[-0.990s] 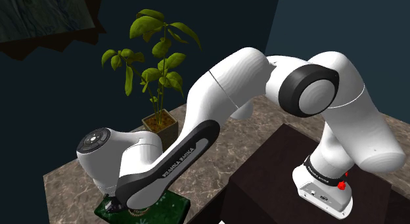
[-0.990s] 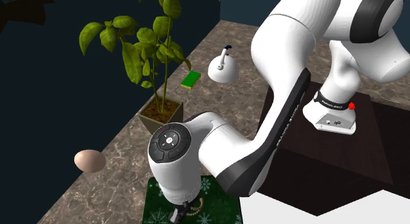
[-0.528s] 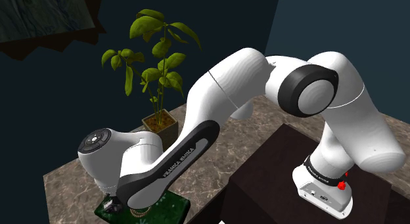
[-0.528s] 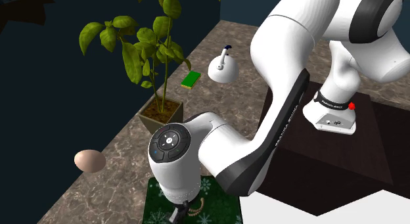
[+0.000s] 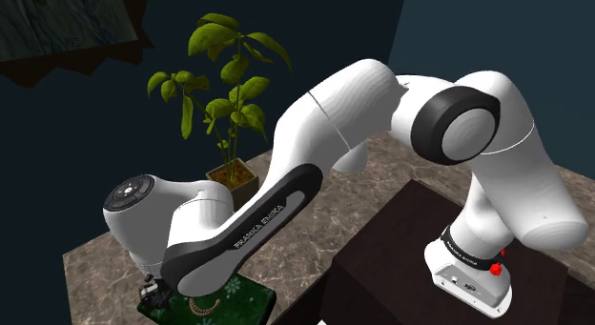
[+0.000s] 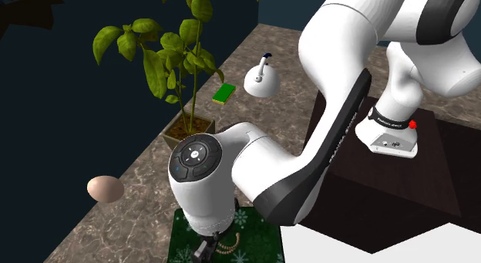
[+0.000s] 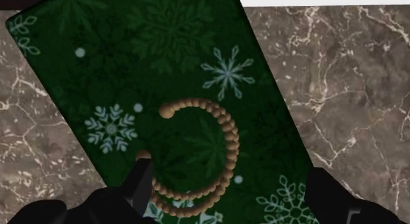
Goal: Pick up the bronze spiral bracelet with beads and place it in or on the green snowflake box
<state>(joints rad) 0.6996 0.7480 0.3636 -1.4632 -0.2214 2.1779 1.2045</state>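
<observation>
Carefully now, with jaws apart, lift gripper (image 7: 231, 173) straight up, clear of bracelet (image 7: 230, 140) resting on snowflake box (image 7: 164, 45).

White rounded arm (image 5: 334, 113) with dark joints (image 5: 467, 118), black lettered forearm band (image 5: 257, 228), red button (image 5: 497, 267) near base.

Deep green and bronze against brown marble.
The box (image 7: 164, 58) is dark green, scattered with pale snowflakes and small white dots. On the box, the bracelet (image 7: 231, 144) is a spiral of tan-bronze beads. Around the box the counter (image 7: 348, 85) is brown stone veined white, and beyond the box a plant (image 5: 229, 109) has bright green leaves.
</observation>
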